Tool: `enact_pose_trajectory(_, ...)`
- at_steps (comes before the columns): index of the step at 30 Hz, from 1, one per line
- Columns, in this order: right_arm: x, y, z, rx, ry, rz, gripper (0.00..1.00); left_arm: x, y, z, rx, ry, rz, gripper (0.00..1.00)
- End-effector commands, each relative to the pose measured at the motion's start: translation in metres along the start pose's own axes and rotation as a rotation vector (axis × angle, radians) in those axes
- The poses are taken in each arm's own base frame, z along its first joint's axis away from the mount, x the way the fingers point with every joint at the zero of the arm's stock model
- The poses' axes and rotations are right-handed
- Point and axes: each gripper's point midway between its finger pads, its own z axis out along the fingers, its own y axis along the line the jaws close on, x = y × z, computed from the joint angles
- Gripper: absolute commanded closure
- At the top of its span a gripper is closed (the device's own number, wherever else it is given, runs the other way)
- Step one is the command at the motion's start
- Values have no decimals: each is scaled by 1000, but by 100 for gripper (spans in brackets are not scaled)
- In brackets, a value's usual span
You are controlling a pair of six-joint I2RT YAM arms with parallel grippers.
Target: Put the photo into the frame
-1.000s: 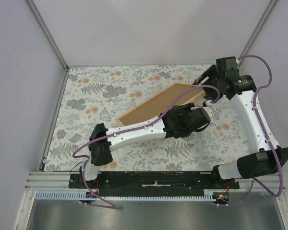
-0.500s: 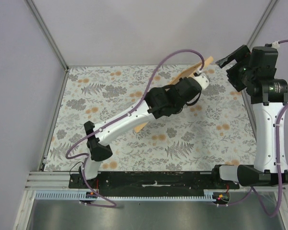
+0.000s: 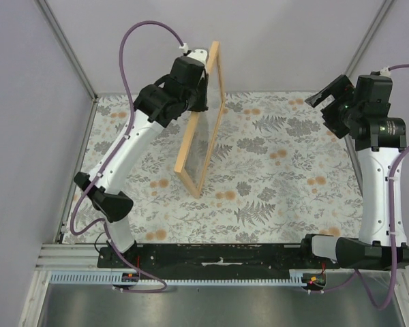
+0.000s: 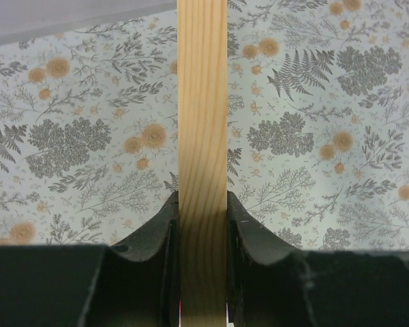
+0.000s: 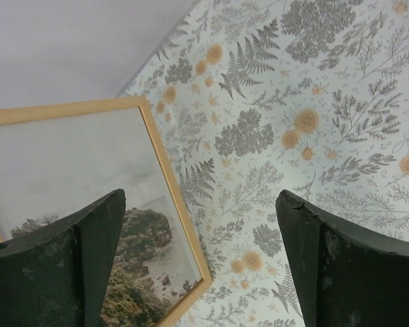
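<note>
1. Left gripper: jaws are pinching one wooden rail of the frame, both pads pressing flat against its sides.
2. Right gripper: jaws are standing spread wide, holding nothing, hanging over the 2 o'clock part of the table, well apart from the frame.
3. Surface: a floral cloth in grey and orange is covering the table; pale lilac walls are closing it in.
4. In the top view the frame is standing on edge, left of centre, long axis running about 1 to 7 o'clock. Whether its low end is touching the cloth, cannot tell.
5. The photo is showing inside the frame, facing 3 o'clock, toward the right gripper.
</note>
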Motion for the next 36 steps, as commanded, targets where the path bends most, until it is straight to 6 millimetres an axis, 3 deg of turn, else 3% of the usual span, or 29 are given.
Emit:
enact_pose_trajectory(1, 14, -4, 14, -29, 50, -35, 2, -62, -17, -31, 178, -177, -273, 98)
enact_pose_trajectory(11, 51, -29, 43, -12, 158, -46, 2, -41, 38, 3, 249, -119, -546, 98)
enact_pose_trajectory(16, 68, -35, 54, -30, 204, -49, 2, -12, 50, 19, 292, -83, -636, 98)
enact_pose_trajectory(24, 102, -48, 81, -109, 282, -98, 2, 54, 73, 37, 341, -52, -743, 98)
enact_pose_trajectory(36, 164, -55, 145, -311, 354, -152, 2, 171, 79, 79, 511, 25, -767, 98)
